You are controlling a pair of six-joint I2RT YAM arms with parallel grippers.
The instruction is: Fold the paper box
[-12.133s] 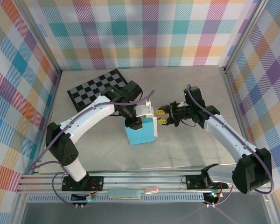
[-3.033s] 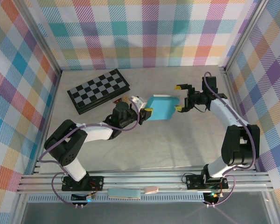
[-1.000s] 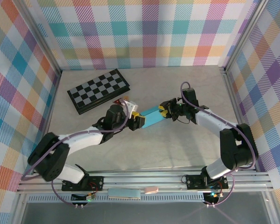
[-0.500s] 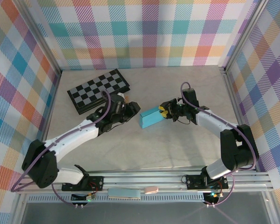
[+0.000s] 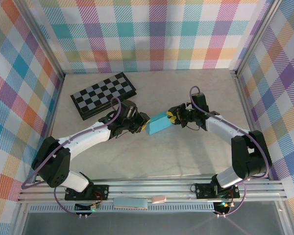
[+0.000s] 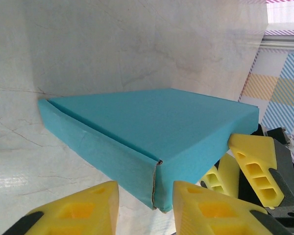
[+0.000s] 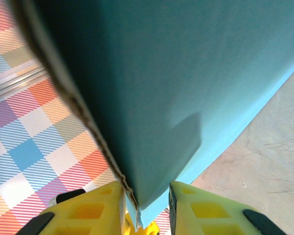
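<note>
Nearest, the left fingers (image 6: 83,210) stand apart around the 8 o'clock corner of the paper box (image 5: 159,123), mid-tabletop (image 5: 186,156); the right fingers (image 7: 206,210) pinch its 2 o'clock edge; farther, at 10 o'clock, lies a checkerboard (image 5: 100,95).

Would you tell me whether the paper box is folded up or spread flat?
Folded: the paper box shows a closed top and side walls meeting at a corner seam.

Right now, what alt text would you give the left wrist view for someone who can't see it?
A flat turquoise paper box sits mid-frame over a pale marbled table, its near corner between the open yellow fingertips of the left gripper. The right gripper grips its far right edge.
</note>
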